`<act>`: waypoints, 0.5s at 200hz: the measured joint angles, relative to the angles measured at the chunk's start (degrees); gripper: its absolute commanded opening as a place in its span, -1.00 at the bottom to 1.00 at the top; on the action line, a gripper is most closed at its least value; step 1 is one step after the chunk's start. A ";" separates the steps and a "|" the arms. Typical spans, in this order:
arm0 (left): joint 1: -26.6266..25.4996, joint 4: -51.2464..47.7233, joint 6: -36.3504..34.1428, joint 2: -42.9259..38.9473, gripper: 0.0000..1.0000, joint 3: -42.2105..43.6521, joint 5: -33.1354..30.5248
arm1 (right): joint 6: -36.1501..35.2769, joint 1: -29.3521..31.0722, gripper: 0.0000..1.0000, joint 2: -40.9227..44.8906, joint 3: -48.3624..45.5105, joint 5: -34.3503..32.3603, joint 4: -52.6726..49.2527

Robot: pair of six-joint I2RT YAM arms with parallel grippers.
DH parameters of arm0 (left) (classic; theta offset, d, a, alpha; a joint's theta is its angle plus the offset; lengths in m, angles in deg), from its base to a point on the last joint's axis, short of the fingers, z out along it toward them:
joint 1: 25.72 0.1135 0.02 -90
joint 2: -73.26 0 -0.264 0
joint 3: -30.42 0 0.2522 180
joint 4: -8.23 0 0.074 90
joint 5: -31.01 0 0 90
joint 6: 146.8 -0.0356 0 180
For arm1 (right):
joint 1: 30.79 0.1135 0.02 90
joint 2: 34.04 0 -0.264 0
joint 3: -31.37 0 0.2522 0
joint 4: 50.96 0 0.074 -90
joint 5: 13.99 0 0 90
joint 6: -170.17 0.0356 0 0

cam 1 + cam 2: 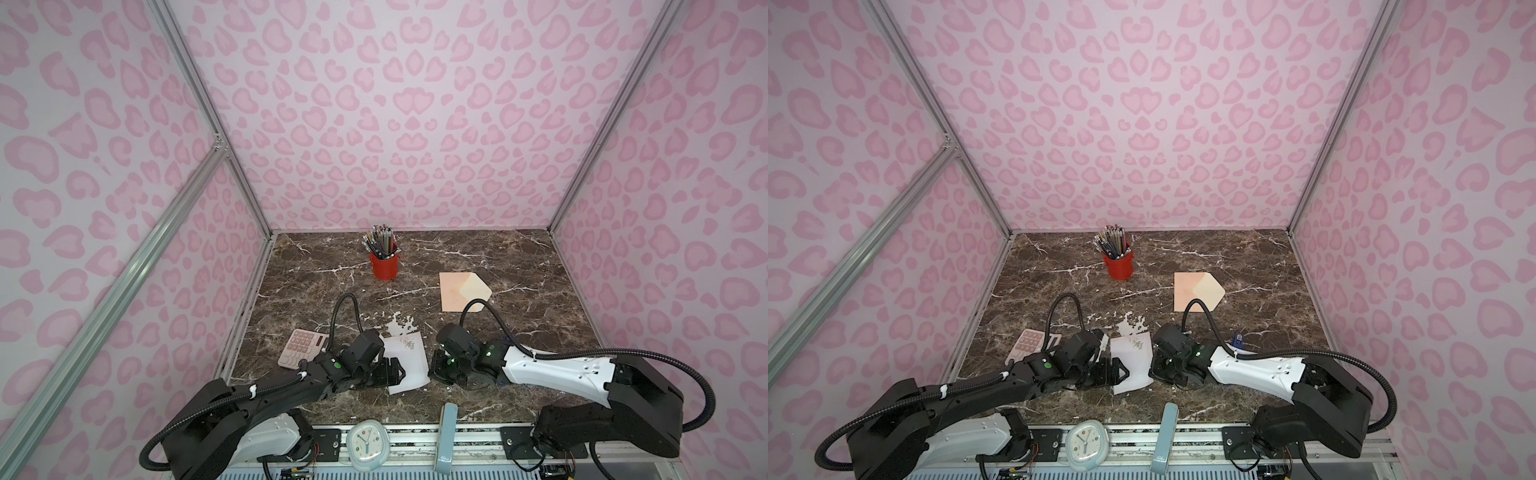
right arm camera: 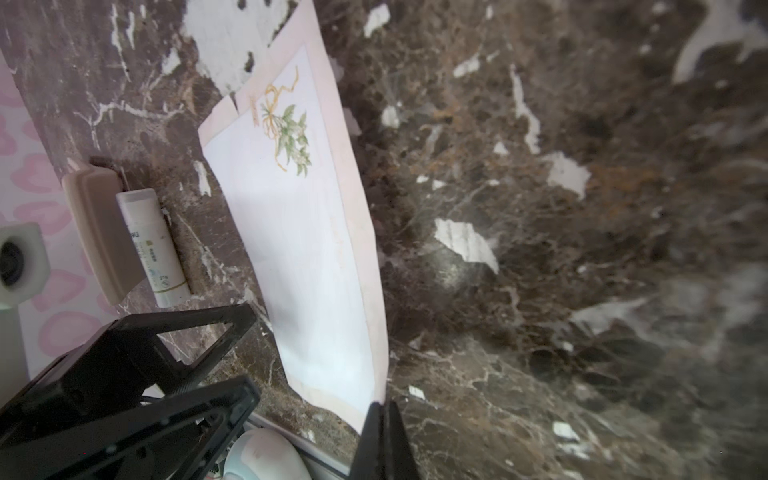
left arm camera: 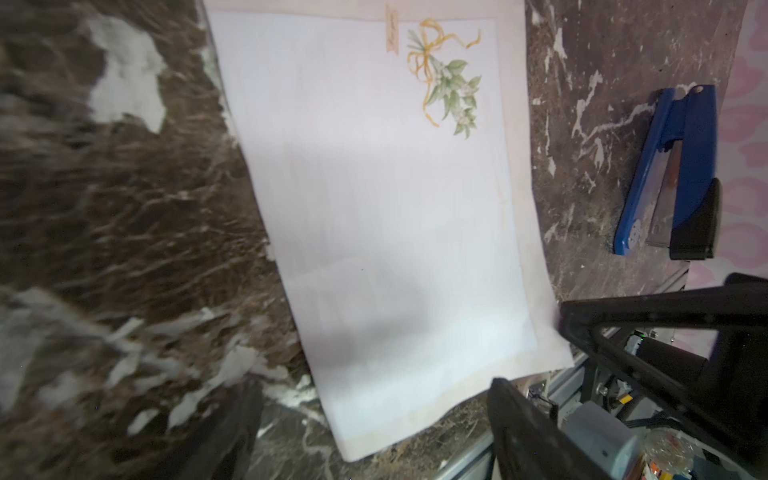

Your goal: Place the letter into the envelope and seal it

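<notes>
Left gripper (image 1: 392,372) is hanging with jaws apart; right gripper (image 2: 381,415) is pinching the letter (image 1: 409,353), fingertips together on its edge.

Taking the red pencil cup (image 1: 384,264) as reference: the calculator (image 1: 301,347) is sitting to its near left, the letter is lying well to its near side, and the envelope (image 1: 457,291) is lying flat just to its right with the flap open. Risk, as judged: the sheet is being held by one thin edge only, so a quick lift could crease or tear it, or let it slip; the open left jaws over the opposite edge could snag it. The right wrist view is showing a glue stick (image 2: 151,245) beside the calculator, not to be made out in either top view; the left wrist view is showing a blue stapler (image 3: 673,166). Neither wrist view is showing the envelope.
</notes>
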 measured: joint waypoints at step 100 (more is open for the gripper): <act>0.00 -13.75 -8.44 -16.65 0.87 -8.20 -9.05 | -19.47 -3.74 -1.00 1.97 11.39 -1.62 -13.46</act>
